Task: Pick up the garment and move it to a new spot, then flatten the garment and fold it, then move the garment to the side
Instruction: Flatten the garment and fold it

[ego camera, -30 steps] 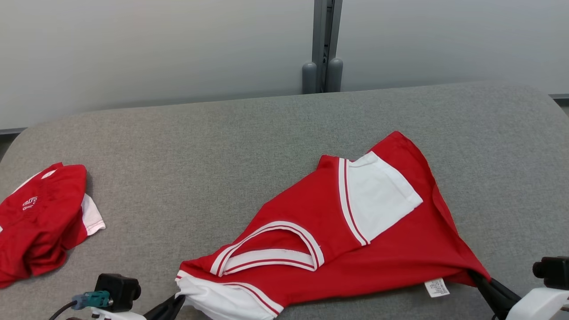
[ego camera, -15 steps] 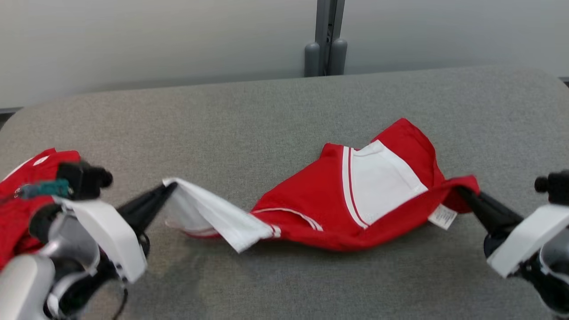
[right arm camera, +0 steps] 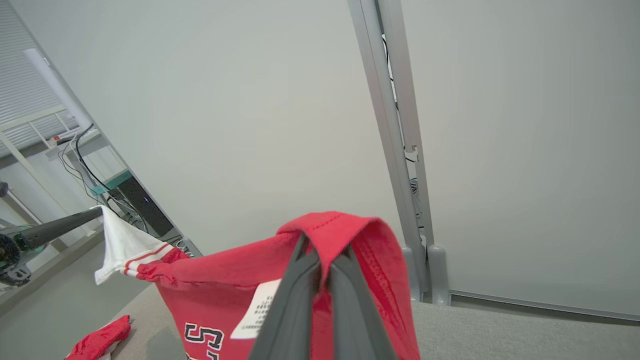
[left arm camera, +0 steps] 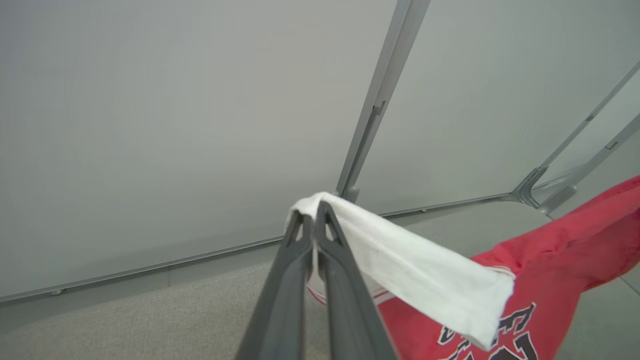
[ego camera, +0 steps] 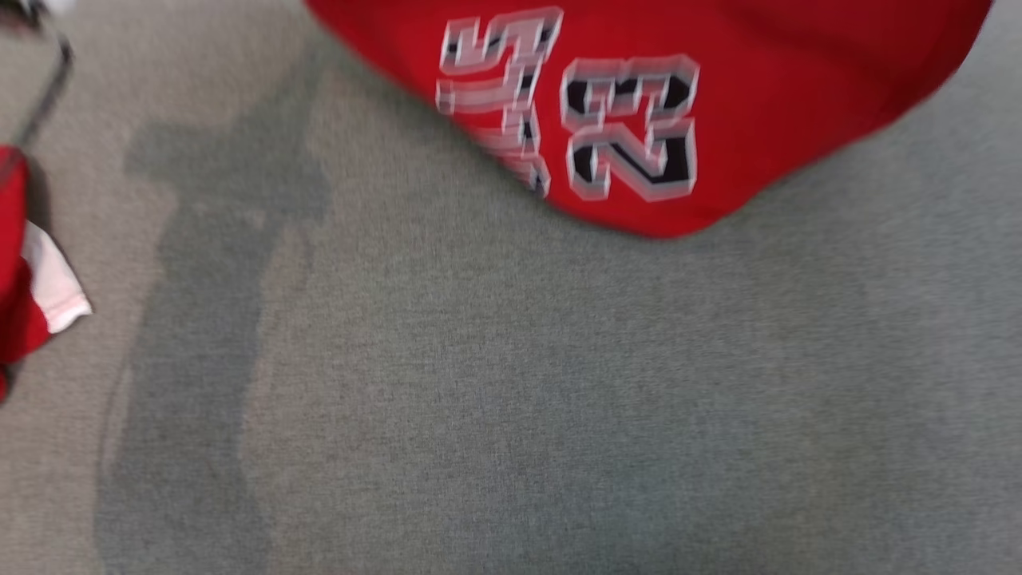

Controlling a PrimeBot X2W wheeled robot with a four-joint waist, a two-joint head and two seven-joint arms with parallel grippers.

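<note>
The garment [ego camera: 758, 96] is a red jersey with white sleeves and black-and-white printed numbers; it hangs above the grey padded table [ego camera: 519, 399] at the top of the blurred head view. In the left wrist view my left gripper [left arm camera: 312, 212] is shut on a white sleeve edge, and the red body [left arm camera: 565, 260] trails off to the right. In the right wrist view my right gripper [right arm camera: 320, 250] is shut on a red hem fold of the garment [right arm camera: 225, 280] by its white label. The left gripper [right arm camera: 95, 214] shows there too, holding the far white corner.
A second red-and-white garment [ego camera: 16, 263] lies crumpled at the table's left edge, also seen as a red heap [right arm camera: 100, 340]. A grey wall with a vertical post [right arm camera: 395, 125] stands behind the table. Shadows fall on the bare grey surface under the hanging jersey.
Both grippers have risen and lifted the garment off the table, stretched between them, its numbered side now facing the head camera. The head view has shifted down and is blurred.
</note>
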